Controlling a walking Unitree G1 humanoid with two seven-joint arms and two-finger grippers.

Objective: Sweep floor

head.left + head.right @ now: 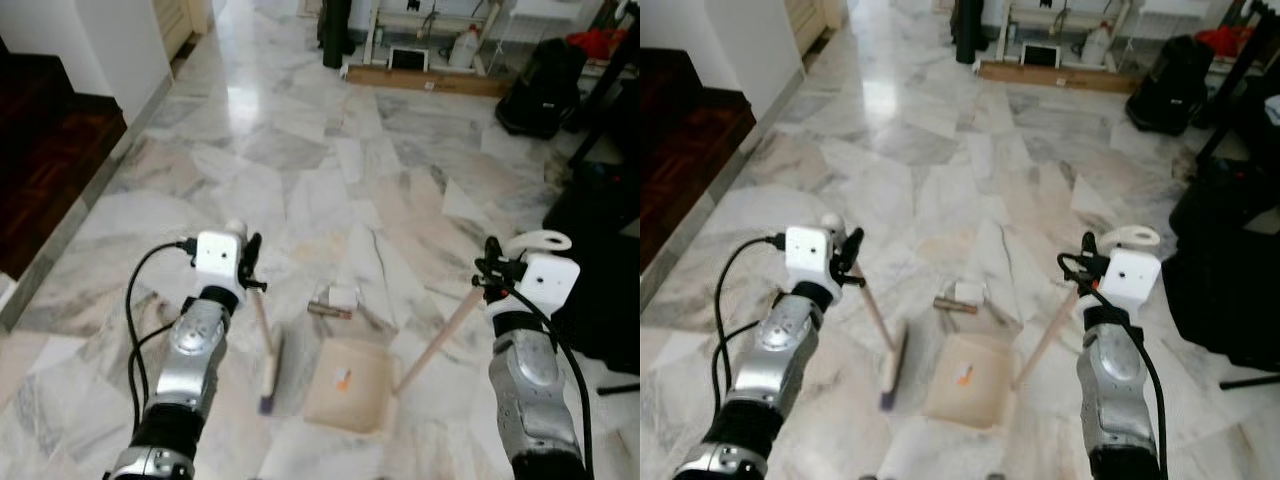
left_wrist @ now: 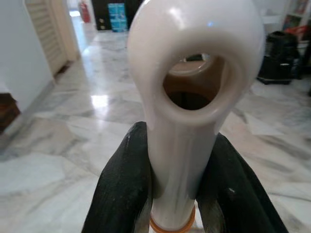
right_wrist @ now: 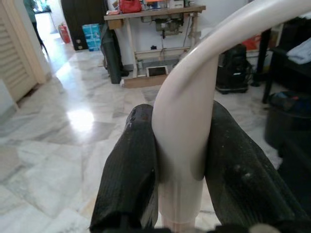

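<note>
Sweeping step in hand: left gripper (image 1: pixel 252 262) clamped on the broom (image 1: pixel 268 375) handle, right gripper (image 1: pixel 489 268) clamped on the dustpan (image 1: pixel 347 385) handle — both heads rest on the marble floor (image 1: pixel 300 170), side by side. Next, judged: brush the small scraps (image 1: pixel 335 300) just beyond into the pan. Black bags (image 1: pixel 540 85) stand well apart.

A glossy floor (image 1: pixel 330 170) of irregular grey, white and beige marble slabs reflects a bright patch of light. A white wall (image 1: pixel 120 45) stands at the left beside a dark wooden landing (image 1: pixel 45 150). At the far end stands a white shelf unit (image 1: pixel 430 30), with black bags (image 1: pixel 540 85) nearby.
</note>
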